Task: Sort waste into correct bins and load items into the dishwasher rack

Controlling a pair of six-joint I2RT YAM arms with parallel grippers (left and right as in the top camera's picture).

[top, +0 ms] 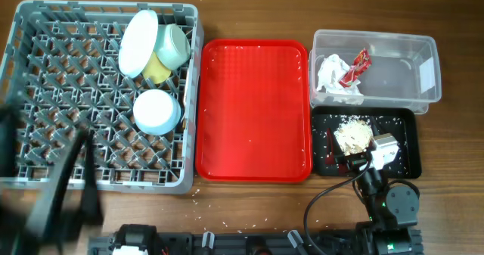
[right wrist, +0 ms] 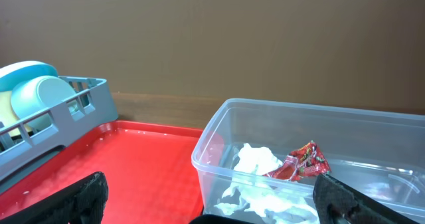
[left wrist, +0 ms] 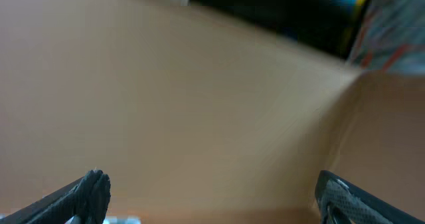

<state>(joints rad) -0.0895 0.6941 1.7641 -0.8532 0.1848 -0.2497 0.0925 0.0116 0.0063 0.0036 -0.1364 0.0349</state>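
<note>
The grey dishwasher rack (top: pixel 106 181) at the left holds a pale blue plate (top: pixel 138 43) on edge, two bowls (top: pixel 172 45) (top: pixel 156 111) and a yellow cup (top: pixel 156 67). At the back right, the clear tub (top: pixel 374 35) contains a white napkin (top: pixel 331 75) and a red wrapper (top: pixel 355 66). Beige food scraps (top: pixel 353 135) lie in the black tray (top: pixel 401 134). My right gripper (top: pixel 361 161) (right wrist: pixel 216 207) hangs open and empty over that tray's front edge, facing the tub (right wrist: pixel 219 137). A dark smear at the lower left is my left arm (top: pixel 72 183). Its gripper (left wrist: pixel 212 207) is open and empty.
A flat red tray (top: pixel 253 111) lies between the rack and the bins, with only specks on it. Crumbs dot the wooden table in front of it. The left wrist view shows mostly a blurred brown surface.
</note>
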